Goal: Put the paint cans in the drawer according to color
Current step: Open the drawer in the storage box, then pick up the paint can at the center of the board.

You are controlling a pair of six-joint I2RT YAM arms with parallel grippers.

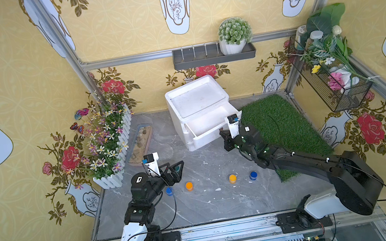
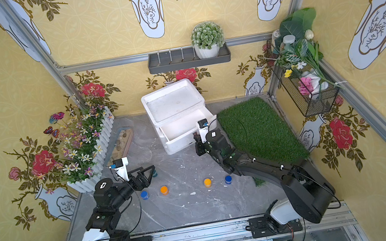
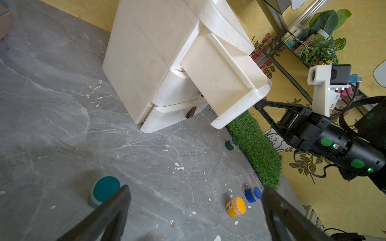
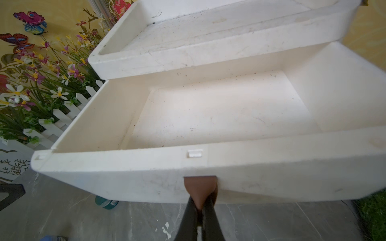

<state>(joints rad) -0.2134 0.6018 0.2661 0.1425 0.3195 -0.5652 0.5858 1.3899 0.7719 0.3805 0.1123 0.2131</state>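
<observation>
White plastic drawer cabinet [image 1: 196,99], top drawer [image 4: 208,116] pulled out: the right arm stretches to it, right end effector [image 4: 200,205] clenched on the brown handle [image 4: 199,186]. The left end effector [image 3: 195,187] hangs released before the cabinet. Blue paint cans [image 1: 169,190], orange paint cans [image 1: 189,186] and dark green paint cans [image 3: 104,191] stand on the grey worktop [image 1: 201,211] before it; the orange label is too blurred to read.

The grey marbled tabletop [image 1: 200,209] fills the lower centre of both top views. On it: white drawer unit [image 1: 196,99] upper centre, grass mat [image 1: 284,125] at frame right, fenced flower planter [image 1: 109,180] and stone tray [image 1: 137,156] at frame left. Below centre, 4 paint cans in a row: blue can [image 1: 169,190], orange can [image 1: 189,186], second orange can [image 1: 232,178], second blue can [image 1: 253,175]. A dark green can [image 3: 231,143] stands beside the mat.
</observation>
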